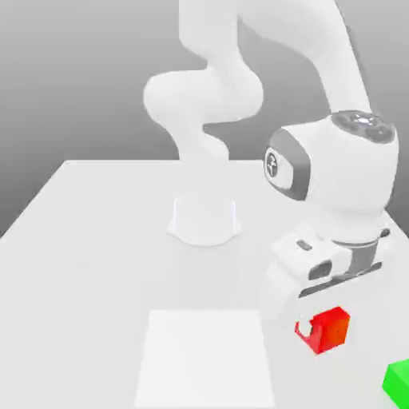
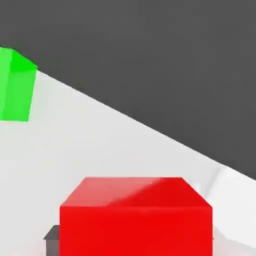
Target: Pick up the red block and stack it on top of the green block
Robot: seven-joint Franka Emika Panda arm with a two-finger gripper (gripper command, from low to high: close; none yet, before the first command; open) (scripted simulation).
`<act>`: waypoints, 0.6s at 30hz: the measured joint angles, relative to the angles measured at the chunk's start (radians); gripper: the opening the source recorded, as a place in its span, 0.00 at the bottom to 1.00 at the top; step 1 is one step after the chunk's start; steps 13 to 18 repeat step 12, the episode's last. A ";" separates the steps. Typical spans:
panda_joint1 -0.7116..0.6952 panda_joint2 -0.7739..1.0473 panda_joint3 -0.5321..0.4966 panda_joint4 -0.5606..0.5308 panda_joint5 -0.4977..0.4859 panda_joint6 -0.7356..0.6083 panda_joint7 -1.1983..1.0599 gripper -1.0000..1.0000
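Here, the claw (image 1: 323, 325) is holding the red block (image 1: 329, 330), closed snugly on its sides. The block is sitting near the exterior view's right, with the green block (image 1: 398, 383) waiting closer to that view's corner. The red block is facing a corner toward the exterior view, looking slantwise. No side is looking clearly longest. It is shining bright red, smooth and boxy, with one face glowing a bit orange.

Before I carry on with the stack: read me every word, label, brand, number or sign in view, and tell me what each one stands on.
No readable text anywhere.
Robot arm: one dark round mark on the grey-ringed joint cap, too small to read.
Red block: no text on the faces in view.
Green block: no text on the faces in view.
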 joint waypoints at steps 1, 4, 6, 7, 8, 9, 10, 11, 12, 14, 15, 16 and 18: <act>0.015 0.018 0.012 0.036 -0.005 -0.019 -0.002 0.00; 0.059 0.070 0.047 0.144 -0.015 -0.074 -0.011 0.00; 0.078 0.127 0.045 0.175 -0.034 -0.047 -0.002 0.00; 0.086 0.161 0.038 0.181 -0.046 -0.020 0.005 0.00; 0.095 0.196 0.029 0.185 -0.057 0.010 0.013 0.00; 0.101 0.218 0.023 0.188 -0.064 0.030 0.018 1.00; 0.101 0.218 0.023 0.188 -0.064 0.030 0.018 1.00; 0.101 0.218 0.023 0.188 -0.064 0.030 0.018 1.00; 0.101 0.218 0.023 0.188 -0.064 0.030 0.018 1.00; 0.101 0.218 0.023 0.188 -0.064 0.030 0.018 1.00; 0.101 0.218 0.023 0.188 -0.064 0.030 0.018 1.00; 0.101 0.218 0.023 0.188 -0.064 0.030 0.018 1.00; 0.101 0.218 0.023 0.188 -0.064 0.030 0.018 1.00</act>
